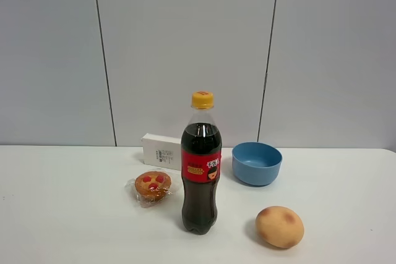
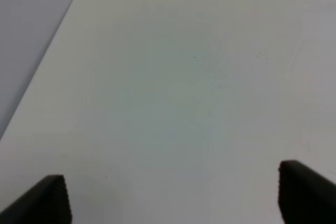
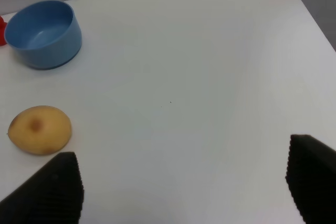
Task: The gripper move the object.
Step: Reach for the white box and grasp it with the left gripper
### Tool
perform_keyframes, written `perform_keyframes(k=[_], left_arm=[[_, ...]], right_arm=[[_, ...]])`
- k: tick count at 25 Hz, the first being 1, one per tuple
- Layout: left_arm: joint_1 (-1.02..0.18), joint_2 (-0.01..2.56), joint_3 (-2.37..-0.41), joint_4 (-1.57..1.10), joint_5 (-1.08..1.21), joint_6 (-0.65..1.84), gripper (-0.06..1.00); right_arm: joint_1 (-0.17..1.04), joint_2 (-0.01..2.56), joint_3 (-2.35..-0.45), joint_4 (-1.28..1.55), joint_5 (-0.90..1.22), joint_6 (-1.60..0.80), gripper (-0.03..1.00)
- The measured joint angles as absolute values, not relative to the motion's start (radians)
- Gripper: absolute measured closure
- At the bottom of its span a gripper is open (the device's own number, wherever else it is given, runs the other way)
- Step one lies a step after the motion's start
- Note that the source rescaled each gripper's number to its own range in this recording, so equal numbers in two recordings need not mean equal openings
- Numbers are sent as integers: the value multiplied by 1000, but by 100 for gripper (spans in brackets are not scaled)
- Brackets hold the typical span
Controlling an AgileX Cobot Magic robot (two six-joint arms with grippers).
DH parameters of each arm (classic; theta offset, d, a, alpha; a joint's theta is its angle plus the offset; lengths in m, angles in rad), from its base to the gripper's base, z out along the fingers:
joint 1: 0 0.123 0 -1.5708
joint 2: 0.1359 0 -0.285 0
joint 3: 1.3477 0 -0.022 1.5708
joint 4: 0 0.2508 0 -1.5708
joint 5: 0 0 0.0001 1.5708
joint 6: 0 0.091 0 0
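Fig.: left hand (image 2: 170, 199) & right hand (image 3: 184, 182) both parted, empty. Reach box (image 1: 162, 151) past muffin (image 1: 152, 186), clear of bottle (image 1: 201, 171) (prob. tips easily).

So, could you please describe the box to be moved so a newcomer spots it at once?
On the white table, find the tall cola bottle. Behind it, toward the high view's left, lies a white box. Unlike the round muffin and blue bowl nearby, it is rectangular with a printed label.
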State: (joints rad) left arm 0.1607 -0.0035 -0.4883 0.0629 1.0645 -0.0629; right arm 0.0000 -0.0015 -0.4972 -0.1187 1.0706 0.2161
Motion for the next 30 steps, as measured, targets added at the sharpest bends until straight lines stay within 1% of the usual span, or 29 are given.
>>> perform_keyframes(k=[1,30], left_arm=[[161,-3,-488,63,1065,-63,0],[161,-3,-488,63,1065,-63,0]], right_arm=[[0,-2,-497,-119,1071,216,-3],[0,-2,-497,-119,1071,216,-3]])
